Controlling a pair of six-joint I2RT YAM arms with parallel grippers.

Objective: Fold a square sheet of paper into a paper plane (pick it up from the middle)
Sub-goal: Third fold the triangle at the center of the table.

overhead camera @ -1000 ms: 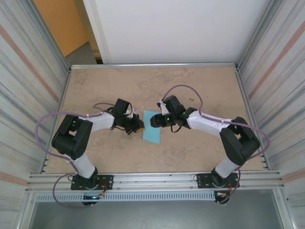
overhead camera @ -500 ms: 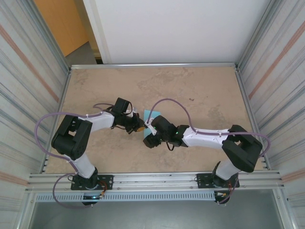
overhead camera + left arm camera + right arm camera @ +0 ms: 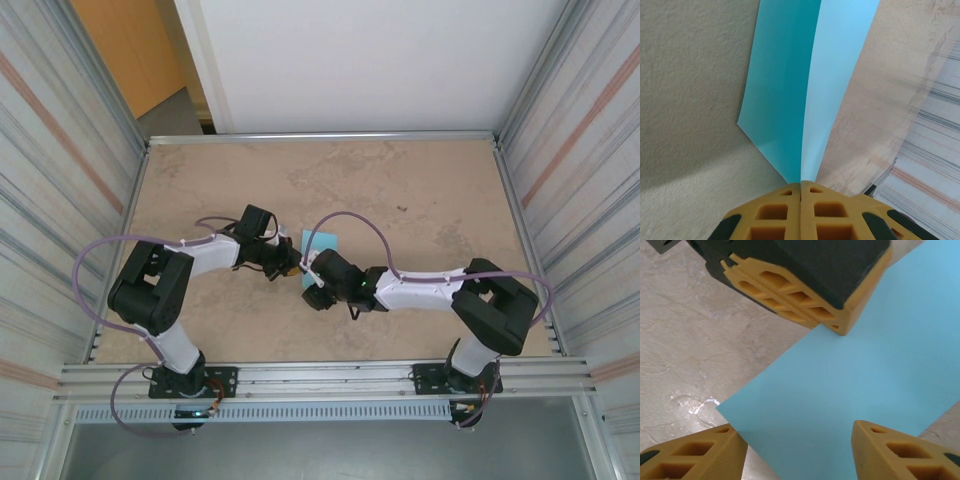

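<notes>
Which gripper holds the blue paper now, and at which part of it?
The left gripper is shut on the square sheet of paper, pinching it at its edge. The right gripper stands open over the sheet and holds nothing.

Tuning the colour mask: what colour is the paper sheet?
The paper sheet is plain light blue, unmarked; clearest in the right wrist view.

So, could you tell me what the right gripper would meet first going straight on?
The right gripper would most likely meet the light-blue sheet of paper between its open jaws; just beyond is the left gripper, shut on the sheet's edge.
</notes>
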